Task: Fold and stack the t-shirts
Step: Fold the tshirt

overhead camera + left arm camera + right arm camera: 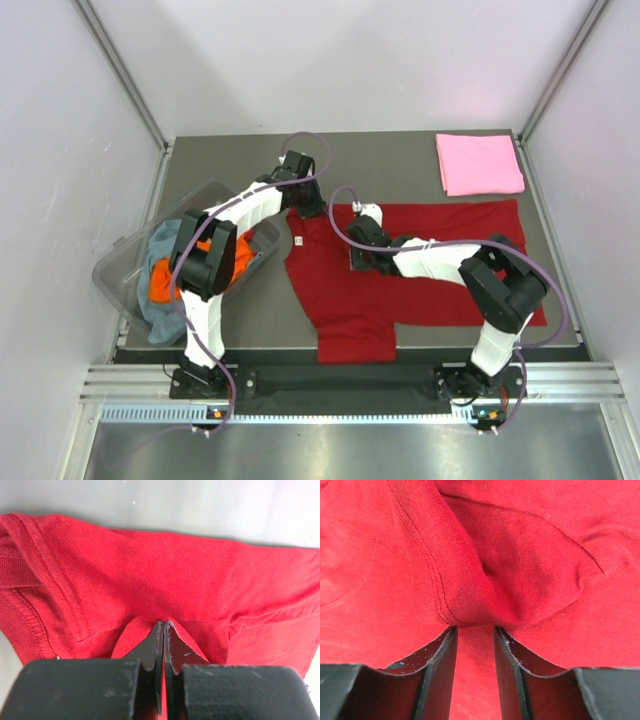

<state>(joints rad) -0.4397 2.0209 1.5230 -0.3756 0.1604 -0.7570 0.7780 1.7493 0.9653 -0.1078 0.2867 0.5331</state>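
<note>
Left arm [215, 262] and right arm [440, 258] same build: white link shells, black joint housings, black bases [200, 380]. Grey-purple cables [331, 210] run loose along each. Fingers [150, 647] matte black, flat, tapering to thin tips. The right arm's pair show scuffs and pale lint specks.

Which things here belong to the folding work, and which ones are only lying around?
Job: red t-shirt, folded pink t-shirt, orange t-shirt, grey-blue t-shirt.
Just there: clear plastic tub, holding the last two.
</note>
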